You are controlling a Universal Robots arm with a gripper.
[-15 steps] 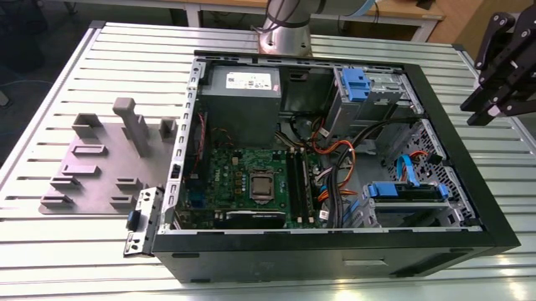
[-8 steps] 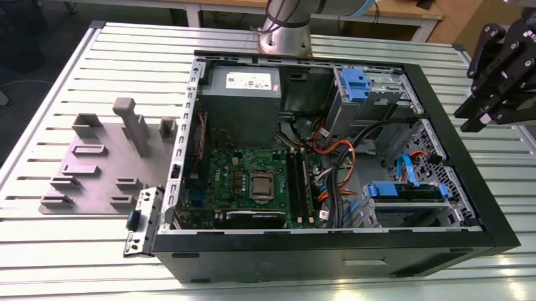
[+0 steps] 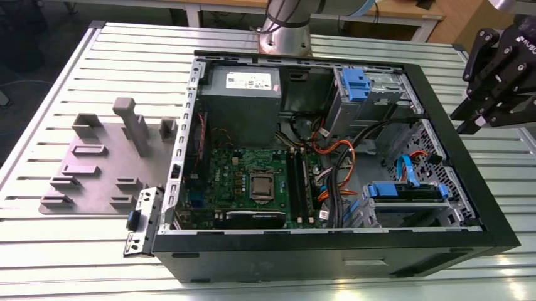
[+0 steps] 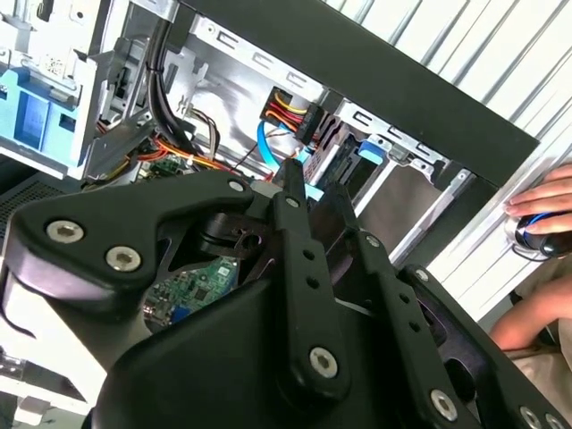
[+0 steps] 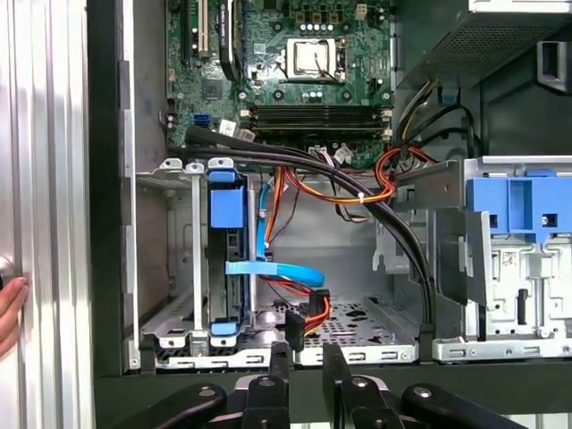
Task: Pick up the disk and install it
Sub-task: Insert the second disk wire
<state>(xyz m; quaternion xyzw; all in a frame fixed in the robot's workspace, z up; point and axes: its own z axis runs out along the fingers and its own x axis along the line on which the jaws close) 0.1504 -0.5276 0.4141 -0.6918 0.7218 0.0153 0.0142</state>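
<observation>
The disk point(image 3: 408, 192) sits inside the drive cage at the near right corner of the open computer case point(image 3: 469, 188), with its blue end piece facing up. In the first wrist view the disk point(image 5: 227, 207) stands in a slot of the silver cage, blue rails at both ends. A corner of the disk's point(image 4: 367, 151) blue end piece is in the second wrist view too. My gripper point(image 3: 479, 123) hangs above and outside the case's right wall, apart from the disk. Its black fingers point(image 5: 279, 362) are a little apart with nothing between them.
Orange, black and blue cables point(image 5: 357, 192) run across the case beside the cage. A grey power supply point(image 3: 243, 84) and a blue clip point(image 3: 356, 83) sit at the back. A grey fixture plate point(image 3: 100, 163) lies on the slatted table at the exterior view's left. A person's hand point(image 4: 545, 210) rests beside the case.
</observation>
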